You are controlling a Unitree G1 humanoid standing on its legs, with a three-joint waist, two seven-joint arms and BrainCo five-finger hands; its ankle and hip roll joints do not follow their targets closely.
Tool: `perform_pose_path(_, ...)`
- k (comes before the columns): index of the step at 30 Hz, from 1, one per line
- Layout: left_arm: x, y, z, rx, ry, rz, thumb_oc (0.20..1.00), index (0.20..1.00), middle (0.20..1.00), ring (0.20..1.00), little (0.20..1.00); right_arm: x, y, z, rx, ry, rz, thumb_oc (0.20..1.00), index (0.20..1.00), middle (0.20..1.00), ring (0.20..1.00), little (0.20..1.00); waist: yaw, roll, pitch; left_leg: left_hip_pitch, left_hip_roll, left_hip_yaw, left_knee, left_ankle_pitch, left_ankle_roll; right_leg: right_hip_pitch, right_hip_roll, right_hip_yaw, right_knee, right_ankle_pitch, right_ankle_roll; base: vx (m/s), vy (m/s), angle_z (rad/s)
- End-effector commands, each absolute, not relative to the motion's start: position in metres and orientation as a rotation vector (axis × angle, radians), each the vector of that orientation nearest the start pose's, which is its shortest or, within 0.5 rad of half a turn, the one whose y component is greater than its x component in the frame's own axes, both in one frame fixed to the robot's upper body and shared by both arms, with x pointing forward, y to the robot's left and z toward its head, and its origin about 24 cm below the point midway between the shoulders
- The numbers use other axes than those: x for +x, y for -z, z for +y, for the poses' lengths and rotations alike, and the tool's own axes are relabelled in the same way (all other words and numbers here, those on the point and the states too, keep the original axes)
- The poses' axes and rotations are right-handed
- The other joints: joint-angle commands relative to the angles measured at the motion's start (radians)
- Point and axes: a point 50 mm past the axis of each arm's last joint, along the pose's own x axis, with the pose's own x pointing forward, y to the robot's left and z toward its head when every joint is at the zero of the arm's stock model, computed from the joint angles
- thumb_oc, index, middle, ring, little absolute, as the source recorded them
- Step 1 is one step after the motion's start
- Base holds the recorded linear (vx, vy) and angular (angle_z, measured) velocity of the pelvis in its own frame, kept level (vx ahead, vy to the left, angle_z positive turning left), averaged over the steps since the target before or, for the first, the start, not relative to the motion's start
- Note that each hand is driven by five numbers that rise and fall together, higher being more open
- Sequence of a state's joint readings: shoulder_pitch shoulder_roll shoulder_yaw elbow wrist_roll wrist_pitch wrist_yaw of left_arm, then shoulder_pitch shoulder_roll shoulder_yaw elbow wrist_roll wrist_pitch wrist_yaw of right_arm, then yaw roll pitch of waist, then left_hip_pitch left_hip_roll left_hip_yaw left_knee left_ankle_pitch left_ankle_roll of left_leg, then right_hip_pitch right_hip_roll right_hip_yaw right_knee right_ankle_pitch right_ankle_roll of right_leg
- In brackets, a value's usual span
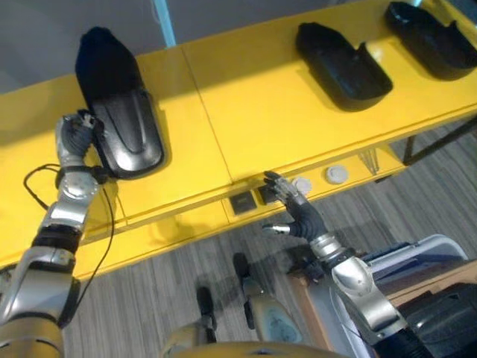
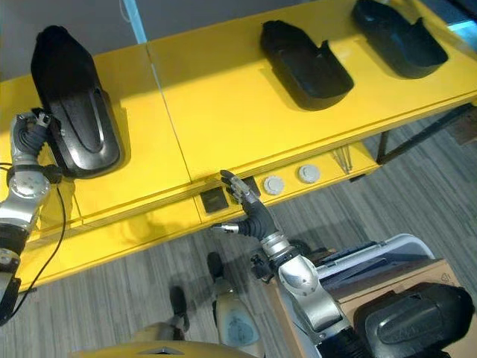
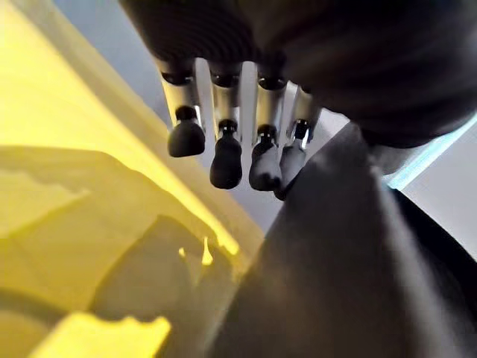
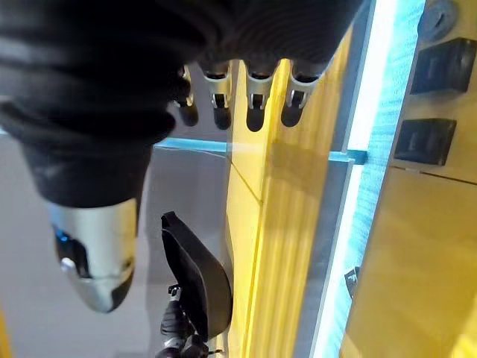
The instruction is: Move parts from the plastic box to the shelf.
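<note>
Left hand: the left hand (image 1: 74,134) is reaching up onto the yellow shelf (image 1: 253,112) and is gripping the near left edge of a black part (image 1: 123,123); in its wrist view the fingers (image 3: 223,149) are just beside the dark surface of this part, holding it
Right hand: the right hand (image 2: 250,212) is hovering in front of the shelf's front edge, below the top surface, with fingers spread and nothing in it; in its own wrist view the fingers (image 4: 250,101) are pointing out straight toward the shelf edge
Part at the left: the black part is being held tilted over the left section of the shelf, with its glossy grey panel facing the robot and its dark rounded end pointing away
Other parts: a second black part (image 1: 343,63) is lying on the middle of the shelf, well apart from the first one, and a third black part (image 1: 432,37) is lying at the far right end
Shelf front: two dark square sockets (image 2: 214,199) and two round white knobs (image 2: 291,179) are sitting on the front panel, just beside the right hand
Box: a plastic box (image 1: 432,257) is standing on the floor at the robot's right, under the right arm
</note>
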State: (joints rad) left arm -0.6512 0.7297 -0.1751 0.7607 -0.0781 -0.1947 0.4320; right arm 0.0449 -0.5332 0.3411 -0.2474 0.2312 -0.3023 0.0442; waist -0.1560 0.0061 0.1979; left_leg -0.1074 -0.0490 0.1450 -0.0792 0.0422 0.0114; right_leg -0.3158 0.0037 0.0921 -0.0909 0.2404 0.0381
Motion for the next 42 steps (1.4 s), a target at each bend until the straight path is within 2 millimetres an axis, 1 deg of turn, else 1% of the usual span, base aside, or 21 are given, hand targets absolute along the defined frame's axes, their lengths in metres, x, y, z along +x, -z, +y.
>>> perform_pose_path(1,0.354,-0.205,0.319,0.677,-0.550,-0.342,0.200,0.200,0.200,0.200,0.200,0.221,-0.116,-0.141,-0.165,-0.510,-0.469,1.000,1.000,1.000,1.000,1.000,0.010,0.020,0.013,-0.026,0.043,-0.075,-0.008,-0.042,-0.034,0.134,-0.024,-0.001,0.009,-0.167,0.066,-0.01,-0.009,0.07)
perform_pose_path(3,0.355,-0.208,0.320,0.690,-0.546,-0.339,0.200,0.200,0.200,0.200,0.200,0.222,-0.116,-0.140,-0.165,-0.512,-0.469,1.000,1.000,1.000,1.000,1.000,0.012,0.021,0.017,-0.028,0.043,-0.079,-0.008,-0.041,-0.035,0.134,-0.024,-0.003,0.009,-0.166,0.066,0.00,-0.011,0.12)
perform_pose_path(4,0.355,-0.212,0.320,0.730,-0.538,-0.347,0.200,0.200,0.200,0.200,0.200,0.223,-0.117,-0.140,-0.165,-0.511,-0.471,1.000,1.000,1.000,1.000,1.000,0.014,0.021,0.020,-0.030,0.042,-0.083,-0.008,-0.040,-0.035,0.133,-0.024,-0.005,0.008,-0.166,0.067,0.00,-0.014,0.12)
perform_pose_path(6,0.358,-0.211,0.313,0.808,-0.501,-0.339,0.200,0.200,0.200,0.200,0.200,0.224,-0.117,-0.138,-0.168,-0.523,-0.477,1.000,1.000,1.000,1.000,1.000,0.020,0.022,0.028,-0.036,0.041,-0.092,-0.008,-0.037,-0.035,0.129,-0.024,-0.008,0.007,-0.166,0.066,0.00,-0.022,0.10)
perform_pose_path(8,0.361,-0.209,0.308,0.812,-0.485,-0.333,0.200,0.200,0.200,0.200,0.200,0.225,-0.116,-0.137,-0.168,-0.518,-0.472,1.000,1.000,1.000,1.000,1.000,0.022,0.019,0.032,-0.040,0.040,-0.098,-0.008,-0.036,-0.035,0.128,-0.023,-0.010,0.006,-0.166,0.065,0.00,-0.023,0.06)
perform_pose_path(13,0.364,-0.205,0.305,0.814,-0.480,-0.314,0.200,0.200,0.200,0.200,0.200,0.226,-0.115,-0.137,-0.162,-0.517,-0.468,1.000,1.000,1.000,1.000,1.000,0.021,0.016,0.036,-0.042,0.039,-0.104,-0.008,-0.035,-0.034,0.127,-0.022,-0.009,0.005,-0.167,0.064,0.00,-0.002,0.01)
perform_pose_path(14,0.364,-0.206,0.305,0.822,-0.486,-0.313,0.426,0.426,0.426,0.426,0.426,0.226,-0.115,-0.137,-0.164,-0.514,-0.470,1.000,1.000,1.000,1.000,1.000,0.021,0.014,0.037,-0.041,0.040,-0.105,-0.008,-0.036,-0.035,0.128,-0.021,-0.009,0.005,-0.168,0.064,0.00,0.000,0.00)
perform_pose_path(15,0.365,-0.206,0.305,0.832,-0.487,-0.310,1.000,1.000,1.000,1.000,1.000,0.225,-0.115,-0.138,-0.168,-0.512,-0.469,1.000,1.000,1.000,1.000,1.000,0.021,0.010,0.037,-0.040,0.040,-0.105,-0.008,-0.037,-0.035,0.129,-0.019,-0.008,0.005,-0.168,0.065,0.00,0.000,0.00)
perform_pose_path(19,0.364,-0.210,0.308,0.851,-0.496,-0.312,1.000,1.000,1.000,1.000,1.000,0.223,-0.112,-0.143,-0.173,-0.497,-0.450,1.000,1.000,1.000,1.000,1.000,0.023,0.004,0.033,-0.032,0.042,-0.105,-0.008,-0.041,-0.034,0.137,-0.017,-0.008,0.004,-0.172,0.064,0.00,0.000,0.00)
perform_pose_path(22,0.364,-0.211,0.308,0.828,-0.503,-0.320,1.000,1.000,1.000,1.000,1.000,0.221,-0.109,-0.145,-0.173,-0.491,-0.433,1.000,1.000,1.000,1.000,1.000,0.023,0.001,0.027,-0.022,0.044,-0.105,-0.008,-0.045,-0.035,0.146,-0.018,-0.006,0.004,-0.176,0.064,0.00,0.000,0.00)
perform_pose_path(25,0.364,-0.213,0.303,0.771,-0.483,-0.343,1.000,1.000,1.000,1.000,1.000,0.220,-0.106,-0.149,-0.175,-0.484,-0.414,1.000,1.000,1.000,1.000,1.000,0.024,0.002,0.017,-0.010,0.045,-0.106,-0.008,-0.050,-0.036,0.160,-0.020,-0.009,0.004,-0.181,0.064,0.00,0.000,0.00)
perform_pose_path(27,0.363,-0.215,0.300,0.762,-0.474,-0.361,1.000,1.000,1.000,1.000,1.000,0.220,-0.105,-0.149,-0.177,-0.486,-0.405,1.000,1.000,1.000,1.000,1.000,0.025,0.003,0.008,0.001,0.046,-0.106,-0.008,-0.054,-0.036,0.170,-0.020,-0.010,0.004,-0.185,0.064,0.00,0.000,0.00)
perform_pose_path(33,0.362,-0.233,0.287,0.722,-0.455,-0.456,1.000,1.000,1.000,1.000,1.000,0.222,-0.103,-0.148,-0.190,-0.496,-0.391,1.000,1.000,1.000,1.000,1.000,0.034,0.009,-0.027,0.038,0.043,-0.108,-0.008,-0.066,-0.036,0.206,-0.025,-0.017,0.004,-0.194,0.066,0.02,0.012,0.04)
perform_pose_path(34,0.361,-0.239,0.283,0.709,-0.445,-0.489,1.000,1.000,1.000,1.000,1.000,0.223,-0.104,-0.148,-0.205,-0.498,-0.395,1.000,1.000,1.000,1.000,1.000,0.036,0.010,-0.037,0.044,0.042,-0.109,-0.008,-0.069,-0.035,0.213,-0.027,-0.020,0.004,-0.196,0.066,0.03,0.012,0.04)
perform_pose_path(37,0.353,-0.255,0.279,0.696,-0.433,-0.579,1.000,1.000,1.000,1.000,1.000,0.226,-0.107,-0.146,-0.229,-0.512,-0.409,1.000,1.000,1.000,1.000,1.000,0.048,0.012,-0.062,0.067,0.041,-0.112,-0.008,-0.076,-0.034,0.238,-0.030,-0.027,0.004,-0.201,0.067,0.03,0.012,0.05)
perform_pose_path(39,0.344,-0.262,0.276,0.697,-0.429,-0.638,1.000,1.000,1.000,1.000,1.000,0.228,-0.108,-0.144,-0.233,-0.522,-0.416,1.000,1.000,1.000,1.000,1.000,0.056,0.012,-0.076,0.083,0.040,-0.111,-0.008,-0.081,-0.033,0.255,-0.032,-0.031,0.004,-0.204,0.067,0.03,0.015,0.04)
perform_pose_path(40,0.339,-0.263,0.274,0.687,-0.427,-0.672,1.000,1.000,1.000,1.000,1.000,0.229,-0.110,-0.142,-0.232,-0.532,-0.420,1.000,1.000,1.000,1.000,1.000,0.065,0.010,-0.085,0.089,0.040,-0.113,-0.008,-0.084,-0.032,0.263,-0.034,-0.033,0.004,-0.205,0.067,0.00,0.000,0.00)
perform_pose_path(42,0.325,-0.255,0.269,0.652,-0.391,-0.722,1.000,1.000,1.000,1.000,1.000,0.232,-0.109,-0.137,-0.246,-0.571,-0.411,1.000,1.000,1.000,1.000,1.000,0.079,0.005,-0.102,0.106,0.038,-0.112,-0.008,-0.091,-0.030,0.279,-0.035,-0.035,0.004,-0.209,0.067,0.00,0.000,0.00)
